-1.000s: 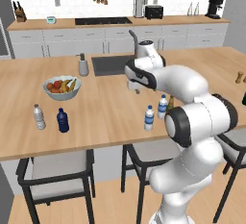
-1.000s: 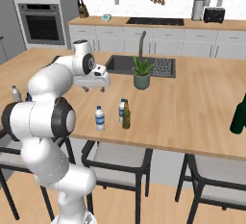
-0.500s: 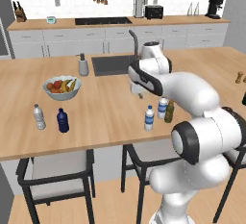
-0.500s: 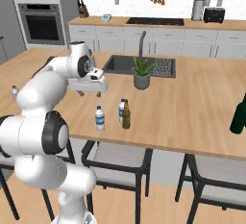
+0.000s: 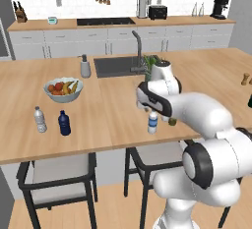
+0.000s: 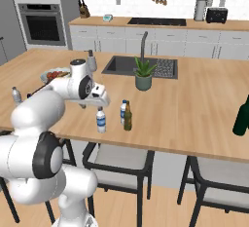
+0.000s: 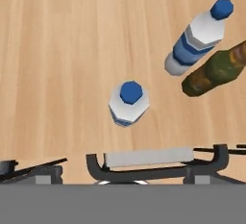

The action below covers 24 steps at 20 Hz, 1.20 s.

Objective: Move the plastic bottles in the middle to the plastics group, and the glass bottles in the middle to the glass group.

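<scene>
Two small clear water bottles with blue labels stand in the middle of the island: the nearer one (image 5: pixel 153 122) (image 6: pixel 100 120) (image 7: pixel 128 103) and the farther one (image 6: pixel 123 111) (image 7: pixel 199 38). A slim olive-brown glass bottle (image 6: pixel 128 116) (image 7: pixel 216 71) (image 5: pixel 172 121) stands beside them. My gripper (image 5: pixel 146 108) (image 6: pixel 100 105) (image 7: pixel 123 163) hovers open just above the nearer water bottle, touching nothing. The plastics group, a clear bottle (image 5: pixel 39 119) (image 6: pixel 17 94) and a navy bottle (image 5: pixel 64 123), stands to the left. A dark green glass bottle (image 6: pixel 240 115) stands far right.
A fruit bowl (image 5: pixel 63 89) sits behind the plastics group. A soap dispenser (image 5: pixel 85 67), the sink (image 6: pixel 136 65) and a potted plant (image 6: pixel 143 73) lie behind the bottles. Two wooden shakers (image 5: pixel 244 79) stand at the far right. Stools stand under the island's front edge (image 6: pixel 146 145).
The hand has moved toward the island's front edge and now sits over the nearer water bottle. The jaws stayed open and the bottles have not moved.
</scene>
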### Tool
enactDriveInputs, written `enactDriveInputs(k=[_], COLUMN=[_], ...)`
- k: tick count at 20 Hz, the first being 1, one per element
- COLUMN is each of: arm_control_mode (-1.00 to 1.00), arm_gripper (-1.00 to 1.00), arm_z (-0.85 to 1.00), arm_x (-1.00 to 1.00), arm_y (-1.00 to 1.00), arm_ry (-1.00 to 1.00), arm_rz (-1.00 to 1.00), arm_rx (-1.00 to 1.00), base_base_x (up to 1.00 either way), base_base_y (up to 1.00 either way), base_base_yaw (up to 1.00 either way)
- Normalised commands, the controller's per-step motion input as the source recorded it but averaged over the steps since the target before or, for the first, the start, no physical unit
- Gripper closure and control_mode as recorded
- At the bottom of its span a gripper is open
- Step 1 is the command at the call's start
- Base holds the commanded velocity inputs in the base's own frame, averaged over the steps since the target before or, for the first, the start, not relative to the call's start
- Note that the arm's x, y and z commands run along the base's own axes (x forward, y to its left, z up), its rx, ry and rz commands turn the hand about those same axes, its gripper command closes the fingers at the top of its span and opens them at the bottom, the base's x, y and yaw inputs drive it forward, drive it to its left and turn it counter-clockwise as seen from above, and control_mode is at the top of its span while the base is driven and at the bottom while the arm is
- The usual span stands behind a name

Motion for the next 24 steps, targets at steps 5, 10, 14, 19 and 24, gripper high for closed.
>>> enactDriveInputs(k=[5,10,14,19,24], arm_control_mode=[-1.00,-1.00,-1.00,-1.00,-1.00], arm_gripper=[-1.00,-1.00,-1.00,-1.00,-1.00], arm_z=[-0.08,-0.07,0.00,-0.13,0.00], arm_x=[0.24,0.48,0.35,0.11,-0.66], arm_y=[-0.05,0.00,0.00,-0.04,-0.01], arm_ry=[-0.04,0.00,0.00,0.00,-0.06], arm_rz=[0.00,0.00,0.00,0.00,0.00], arm_rx=[0.07,0.00,-0.06,-0.02,0.00], base_base_x=[0.00,0.00,0.00,0.00,0.00], base_base_y=[0.00,0.00,0.00,0.00,0.00], base_base_yaw=[0.00,0.00,0.00,0.00,0.00])
